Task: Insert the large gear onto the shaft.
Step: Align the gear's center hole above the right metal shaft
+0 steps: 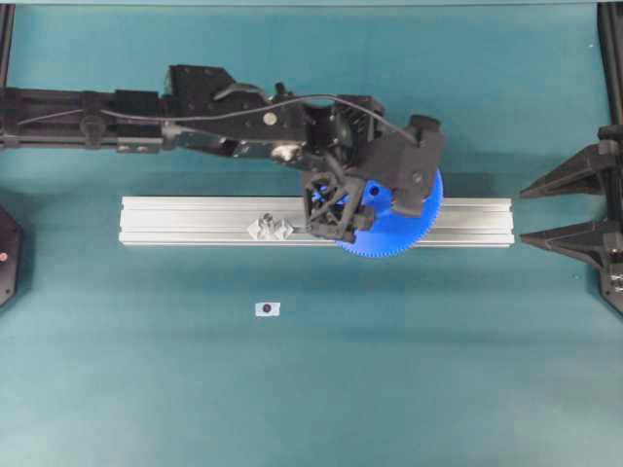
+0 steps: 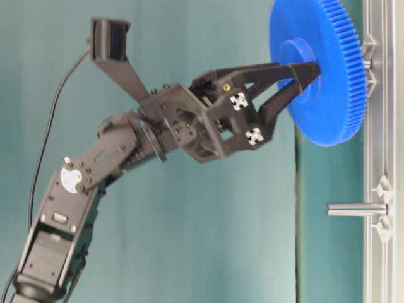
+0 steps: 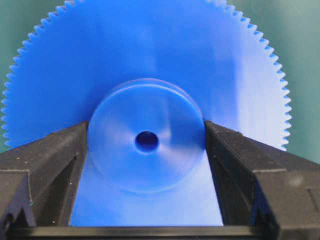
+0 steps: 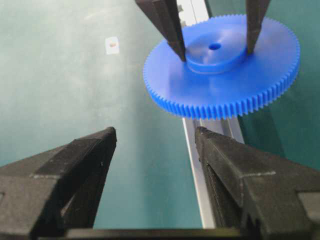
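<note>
The large gear [image 1: 414, 233] is a bright-blue toothed disc held flat just above the aluminium rail. My left gripper [image 1: 365, 209] is shut on its raised hub [image 3: 150, 165], one finger on each side. The centre hole [image 3: 147, 142] looks dark and empty. In the table-level view the gear [image 2: 328, 113] stands a little off the rail, and a short pin tip [image 2: 367, 64] shows between gear and rail, about level with the hub. A second, bare shaft [image 2: 356, 209] stands on its translucent bracket [image 1: 270, 229]. My right gripper [image 1: 526, 214] is open and empty, well apart from the gear [image 4: 220, 85].
The long aluminium rail [image 1: 195, 219] lies across the teal table and carries both brackets. A small white tag with a dark dot [image 1: 267, 308] lies in front of it. The left arm's body stretches across the table behind the rail.
</note>
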`<state>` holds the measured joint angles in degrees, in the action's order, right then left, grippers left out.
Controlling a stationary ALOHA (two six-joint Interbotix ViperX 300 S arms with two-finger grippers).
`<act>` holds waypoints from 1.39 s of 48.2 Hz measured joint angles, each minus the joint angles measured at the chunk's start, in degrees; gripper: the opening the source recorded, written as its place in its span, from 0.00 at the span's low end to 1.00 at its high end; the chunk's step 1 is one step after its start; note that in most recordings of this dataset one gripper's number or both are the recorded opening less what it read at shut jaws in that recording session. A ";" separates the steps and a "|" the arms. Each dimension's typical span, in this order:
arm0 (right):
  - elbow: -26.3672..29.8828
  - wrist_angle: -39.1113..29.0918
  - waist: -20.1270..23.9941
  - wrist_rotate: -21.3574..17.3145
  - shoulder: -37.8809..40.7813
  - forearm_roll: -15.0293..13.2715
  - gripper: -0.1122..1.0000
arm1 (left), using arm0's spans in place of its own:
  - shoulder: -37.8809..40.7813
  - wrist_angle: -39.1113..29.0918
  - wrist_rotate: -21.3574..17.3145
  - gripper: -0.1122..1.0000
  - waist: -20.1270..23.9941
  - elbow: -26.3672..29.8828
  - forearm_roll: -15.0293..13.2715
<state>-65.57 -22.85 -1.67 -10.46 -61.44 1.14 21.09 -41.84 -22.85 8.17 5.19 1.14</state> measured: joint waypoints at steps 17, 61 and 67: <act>-0.09 0.00 0.00 0.00 -0.09 0.00 0.76 | 1.23 -3.08 -0.26 0.80 0.09 2.90 0.00; -0.09 0.00 -0.09 0.00 0.00 0.00 0.76 | 3.43 -5.36 0.00 0.85 -1.93 6.59 0.09; 0.00 0.09 0.00 0.00 -0.09 0.00 0.76 | 3.43 -5.45 0.00 0.85 -1.93 6.77 0.09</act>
<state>-65.57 -22.76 -1.67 -10.46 -61.52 1.14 24.52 -47.29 -22.85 6.24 11.95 1.23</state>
